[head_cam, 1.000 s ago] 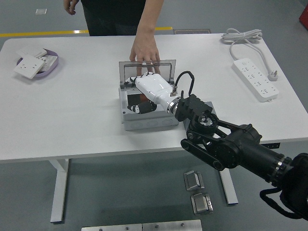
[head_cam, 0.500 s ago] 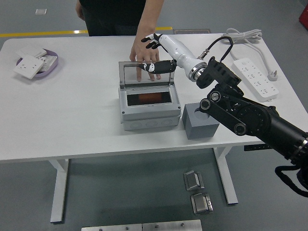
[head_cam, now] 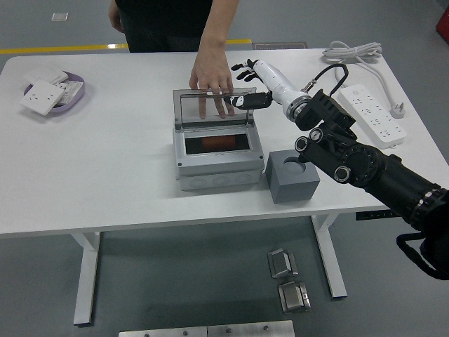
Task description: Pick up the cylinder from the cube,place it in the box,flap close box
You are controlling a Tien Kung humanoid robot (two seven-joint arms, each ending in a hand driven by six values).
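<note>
The grey box (head_cam: pixel 214 170) stands mid-table with its clear lid (head_cam: pixel 188 107) upright at the back. Inside it lies an orange-brown cylinder (head_cam: pixel 215 144). To the right of the box sits the grey cube (head_cam: pixel 292 182), and the round socket on its top holds nothing. My right hand (head_cam: pixel 243 86), white with black fingertips, hovers at the lid's upper right corner, open, with the thumb (head_cam: pixel 247 102) close to the lid's edge. A person's hand (head_cam: pixel 210 74) reaches down behind the lid, and its fingers show through the clear panel.
A white power strip (head_cam: pixel 372 114) and its coiled cable (head_cam: pixel 351 53) lie at the right rear. A purple dish (head_cam: pixel 76 93) with white socket plates sits at the far left. Two metal parts (head_cam: pixel 287 279) lie on the floor below.
My right hand came up out of the box, leaving the cylinder inside, and moved behind and right of the lid. The person's hand stays behind the lid.
</note>
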